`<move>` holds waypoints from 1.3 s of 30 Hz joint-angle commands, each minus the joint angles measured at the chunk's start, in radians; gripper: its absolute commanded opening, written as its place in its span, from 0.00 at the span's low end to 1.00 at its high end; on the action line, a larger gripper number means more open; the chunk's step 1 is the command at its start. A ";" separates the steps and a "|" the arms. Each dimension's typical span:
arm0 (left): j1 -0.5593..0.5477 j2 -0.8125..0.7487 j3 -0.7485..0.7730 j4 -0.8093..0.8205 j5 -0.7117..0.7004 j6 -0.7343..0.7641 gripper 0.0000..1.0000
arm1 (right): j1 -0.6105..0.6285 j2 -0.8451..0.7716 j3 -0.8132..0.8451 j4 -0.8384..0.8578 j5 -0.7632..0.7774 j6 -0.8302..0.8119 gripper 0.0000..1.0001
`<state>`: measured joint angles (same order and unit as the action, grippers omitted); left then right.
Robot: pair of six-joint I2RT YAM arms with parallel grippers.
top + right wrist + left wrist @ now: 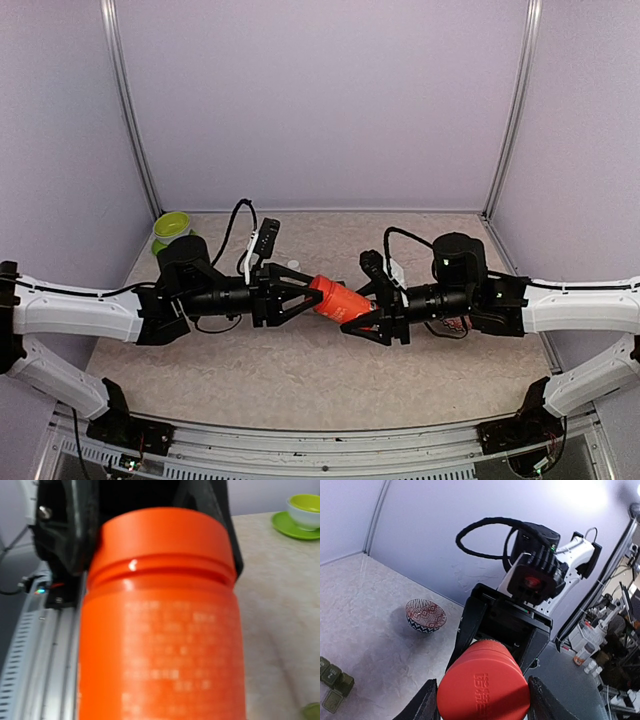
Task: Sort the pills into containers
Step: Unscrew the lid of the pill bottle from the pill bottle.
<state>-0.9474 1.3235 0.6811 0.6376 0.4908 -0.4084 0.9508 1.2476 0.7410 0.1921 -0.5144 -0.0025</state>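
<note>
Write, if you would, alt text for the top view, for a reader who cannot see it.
Two robot arms meet above a table, the left gripper and right gripper gripping an orange bottle sideways from opposite ends. A lime-green bowl sits at the back left.

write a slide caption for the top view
An orange bottle gripped by the left gripper and right gripper above the table

The left arm (70, 310) and right arm (585, 305) wear white shells with black joints. A looped black cable (490, 519) tops the right wrist, beside what seems a green light (552, 548).
</note>
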 commanded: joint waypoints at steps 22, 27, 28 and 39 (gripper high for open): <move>-0.030 0.000 -0.026 0.257 -0.084 -0.182 0.99 | 0.092 0.061 -0.002 0.222 0.096 0.126 0.29; -0.038 0.012 -0.017 0.250 -0.070 -0.168 0.99 | 0.103 0.093 0.011 0.256 0.091 0.148 0.29; -0.041 0.012 -0.017 0.248 -0.068 -0.166 0.99 | 0.103 0.097 0.011 0.261 0.092 0.152 0.29; -0.054 0.000 -0.048 0.254 -0.059 -0.146 0.97 | 0.100 0.087 0.002 0.247 0.217 0.181 0.29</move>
<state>-0.9863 1.3308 0.6582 0.8574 0.4088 -0.5747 1.0477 1.3430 0.7376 0.4026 -0.3862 0.1535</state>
